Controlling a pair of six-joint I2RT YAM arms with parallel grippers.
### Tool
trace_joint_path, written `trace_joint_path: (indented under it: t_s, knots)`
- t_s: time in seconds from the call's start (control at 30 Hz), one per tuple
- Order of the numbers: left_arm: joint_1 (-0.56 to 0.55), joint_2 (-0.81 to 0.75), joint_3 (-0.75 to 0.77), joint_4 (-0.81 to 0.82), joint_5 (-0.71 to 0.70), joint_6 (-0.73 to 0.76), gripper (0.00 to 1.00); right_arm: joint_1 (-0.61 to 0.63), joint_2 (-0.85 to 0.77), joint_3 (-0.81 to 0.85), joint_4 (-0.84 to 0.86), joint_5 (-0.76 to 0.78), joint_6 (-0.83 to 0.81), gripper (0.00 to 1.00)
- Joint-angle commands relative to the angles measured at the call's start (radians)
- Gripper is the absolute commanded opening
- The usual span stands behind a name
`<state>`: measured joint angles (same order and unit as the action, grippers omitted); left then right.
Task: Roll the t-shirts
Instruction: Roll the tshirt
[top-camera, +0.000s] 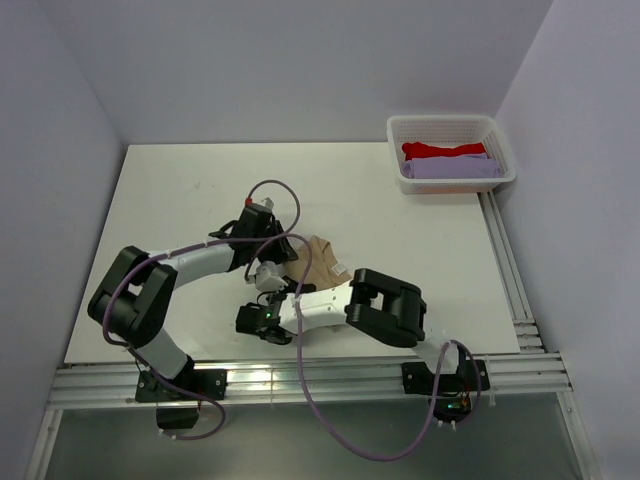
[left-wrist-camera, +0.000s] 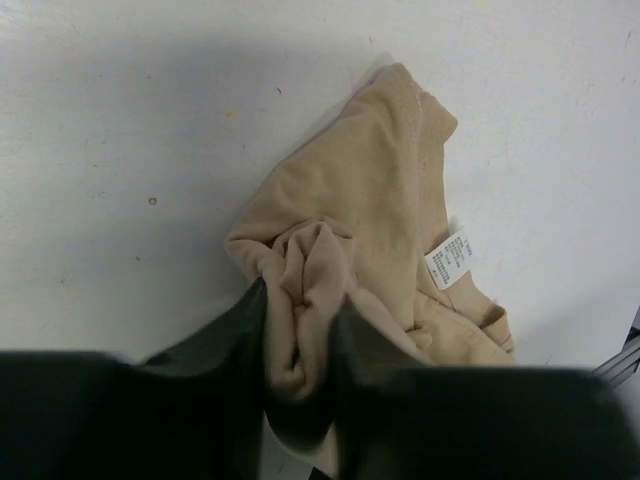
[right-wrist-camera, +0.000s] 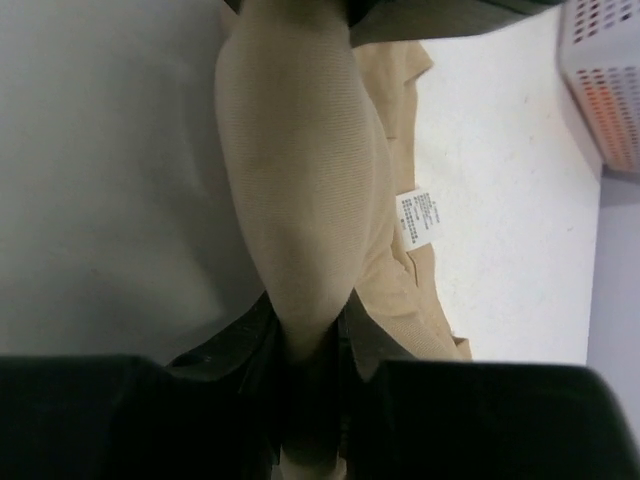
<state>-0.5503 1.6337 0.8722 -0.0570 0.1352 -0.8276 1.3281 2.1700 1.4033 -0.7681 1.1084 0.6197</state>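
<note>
One grip on: your left gripper is opening to let go and your right gripper pinches a bunched fold of the soft, limp tan t-shirt

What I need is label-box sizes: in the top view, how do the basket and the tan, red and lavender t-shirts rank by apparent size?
1. white basket
2. tan t-shirt, though it is bunched and partly hidden
3. lavender t-shirt
4. red t-shirt
</note>
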Motion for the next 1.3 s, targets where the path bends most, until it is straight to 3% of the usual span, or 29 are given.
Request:
trace_joint_path:
  t_s: [0.0,0.17,0.37,0.57,0.73,0.83,1.03,1.27]
  knots:
    - [0.004,-0.055,0.002,0.000,0.017,0.001,0.37,-0.038,-0.128,-0.073,0.128,-0.154,-0.080,0.00]
    - [0.036,-0.107,-0.024,0.014,0.023,0.004,0.54,-0.055,-0.257,-0.170,0.252,-0.350,-0.112,0.00]
    - [0.092,-0.216,-0.084,0.036,0.035,0.018,0.85,-0.109,-0.366,-0.314,0.403,-0.568,-0.129,0.00]
    - [0.135,-0.314,-0.140,0.048,0.043,0.038,0.89,-0.230,-0.504,-0.475,0.570,-0.824,-0.111,0.00]
    - [0.136,-0.350,-0.219,0.176,0.061,0.030,0.89,-0.361,-0.613,-0.616,0.754,-1.117,-0.069,0.00]
    - [0.133,-0.362,-0.277,0.272,0.096,0.022,0.90,-0.475,-0.613,-0.687,0.855,-1.353,-0.043,0.00]
    - [0.127,-0.373,-0.386,0.442,0.118,0.027,0.92,-0.650,-0.543,-0.721,0.935,-1.637,-0.040,0.00]
    - [0.116,-0.290,-0.437,0.605,0.142,0.041,0.99,-0.733,-0.440,-0.713,0.955,-1.759,-0.058,0.00]
